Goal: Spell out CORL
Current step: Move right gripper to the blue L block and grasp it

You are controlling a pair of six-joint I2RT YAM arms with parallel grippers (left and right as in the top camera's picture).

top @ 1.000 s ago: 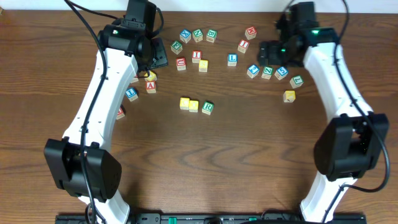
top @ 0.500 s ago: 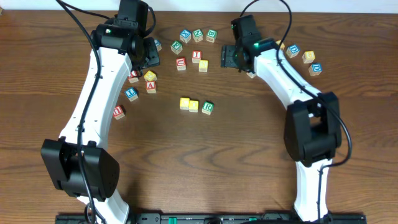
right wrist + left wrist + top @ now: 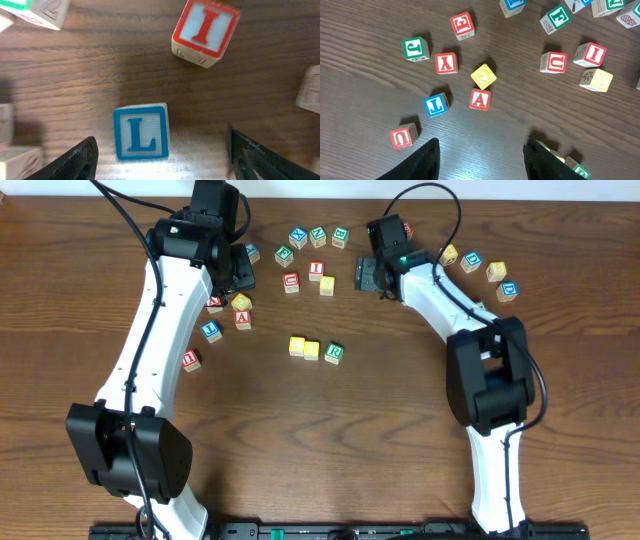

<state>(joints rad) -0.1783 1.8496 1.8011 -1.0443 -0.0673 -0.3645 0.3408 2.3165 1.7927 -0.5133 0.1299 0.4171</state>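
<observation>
Two yellow-topped cubes (image 3: pixel 297 346) (image 3: pixel 312 350) and the green R cube (image 3: pixel 334 353) stand in a row mid-table. The blue L cube (image 3: pixel 141 132) lies flat on the wood, seen only in the right wrist view. My right gripper (image 3: pixel 161 146) is open and straddles it: the cube sits nearer the left finger (image 3: pixel 75 161) and touches neither. In the overhead view the right gripper (image 3: pixel 371 275) hides that cube. My left gripper (image 3: pixel 482 150) hangs open and empty over loose cubes at the back left (image 3: pixel 243 268).
A red I cube (image 3: pixel 205 30) lies just beyond the L. Loose cubes (image 3: pixel 210 330) sit at the back centre (image 3: pixel 317 236), by the left gripper (image 3: pixel 243 319) (image 3: pixel 191 360), and at the back right (image 3: pixel 471 261) (image 3: pixel 509 289). A red U (image 3: pixel 291 281) and a yellow cube (image 3: pixel 327 284) lie behind the row.
My right gripper has swung left from the right-hand cluster to over the blue L cube. Other loose cubes on the right now show farther back. The left arm has barely shifted.
</observation>
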